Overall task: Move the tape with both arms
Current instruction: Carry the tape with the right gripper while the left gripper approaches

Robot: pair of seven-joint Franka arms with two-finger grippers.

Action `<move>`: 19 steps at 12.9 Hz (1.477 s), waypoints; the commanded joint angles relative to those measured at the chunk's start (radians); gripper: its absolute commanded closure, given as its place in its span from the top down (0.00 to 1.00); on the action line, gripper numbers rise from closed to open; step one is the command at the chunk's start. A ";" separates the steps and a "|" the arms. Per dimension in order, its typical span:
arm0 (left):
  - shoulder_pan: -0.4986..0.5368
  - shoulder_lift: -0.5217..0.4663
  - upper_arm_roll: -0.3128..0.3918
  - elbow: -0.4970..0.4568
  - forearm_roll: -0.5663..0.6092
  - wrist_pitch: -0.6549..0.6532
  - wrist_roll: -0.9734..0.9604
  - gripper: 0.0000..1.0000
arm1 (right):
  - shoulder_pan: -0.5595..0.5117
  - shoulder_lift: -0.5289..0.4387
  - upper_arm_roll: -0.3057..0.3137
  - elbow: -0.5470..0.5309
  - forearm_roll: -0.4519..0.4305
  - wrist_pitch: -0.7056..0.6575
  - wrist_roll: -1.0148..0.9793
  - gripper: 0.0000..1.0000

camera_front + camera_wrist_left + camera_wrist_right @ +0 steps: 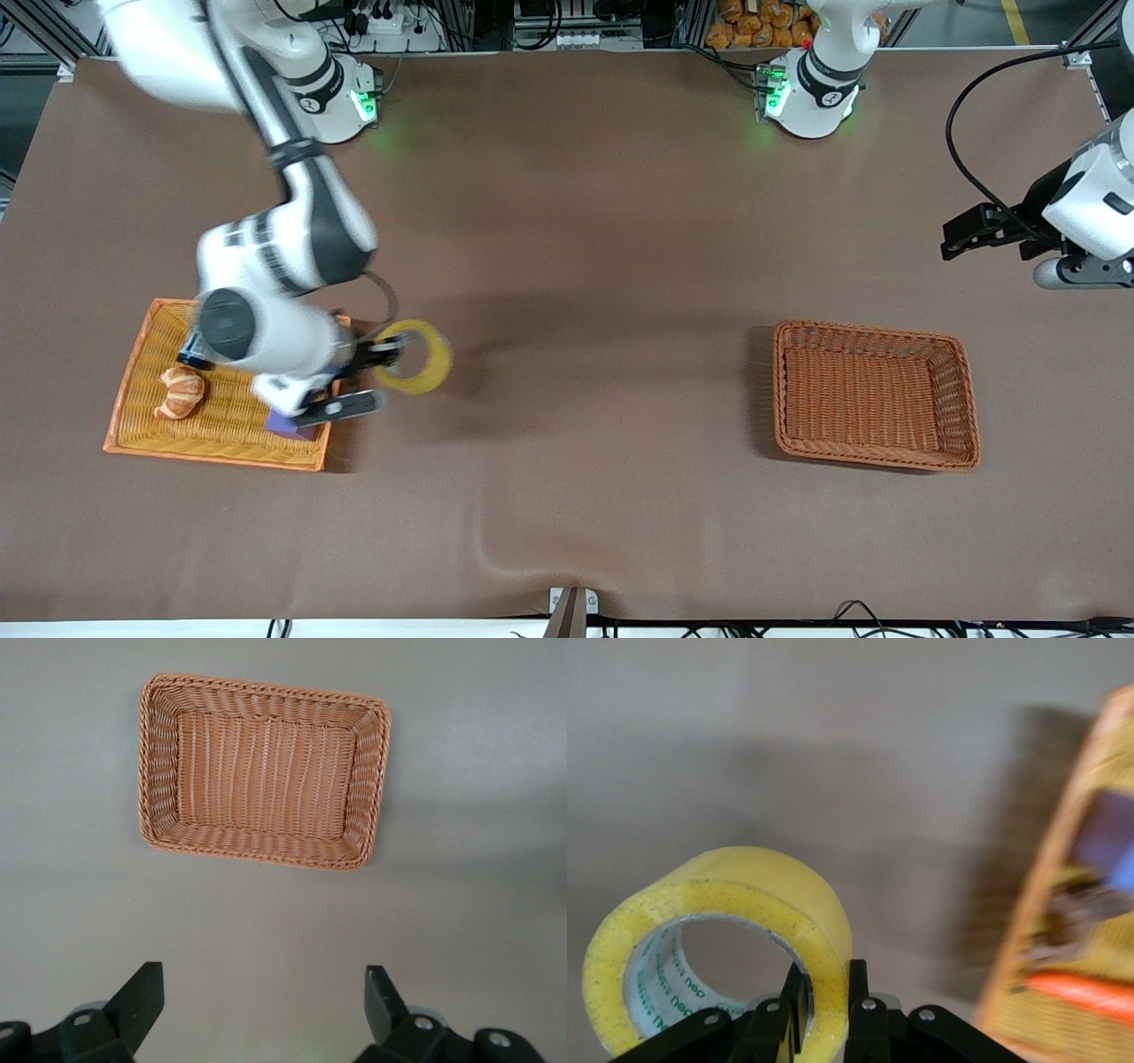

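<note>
right gripper: fingers clamped on tape wall, ring roughly flat over tabletop beside tray | left gripper: fingers apart, waiting above basket, well apart from tape

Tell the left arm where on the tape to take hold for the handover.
Grip the tape on its free ring wall, away from the right gripper, which pinches one wall with a finger inside the core. The left gripper, open, should come from its own end of the table, one finger through the hole.
</note>
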 commanded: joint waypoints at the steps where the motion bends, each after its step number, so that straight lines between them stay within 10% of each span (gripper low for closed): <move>1: 0.003 0.001 0.000 -0.020 -0.022 0.034 0.024 1.00 | 0.097 0.054 -0.016 0.012 0.015 0.078 0.171 0.04; 9: -0.034 0.033 -0.012 -0.094 -0.022 0.157 -0.003 1.00 | 0.308 0.188 -0.025 -0.058 0.081 0.400 0.368 0.17; 10: -0.042 0.047 -0.012 -0.093 -0.023 0.165 -0.003 1.00 | 0.299 0.188 -0.025 -0.061 0.081 0.402 0.368 0.30; 12: -0.062 0.065 -0.014 -0.090 -0.023 0.191 -0.003 1.00 | 0.292 0.187 -0.025 -0.060 0.082 0.396 0.372 1.00; 19: -0.169 0.157 -0.012 -0.093 -0.023 0.278 -0.013 1.00 | 0.099 0.032 -0.025 -0.046 0.084 0.133 0.223 1.00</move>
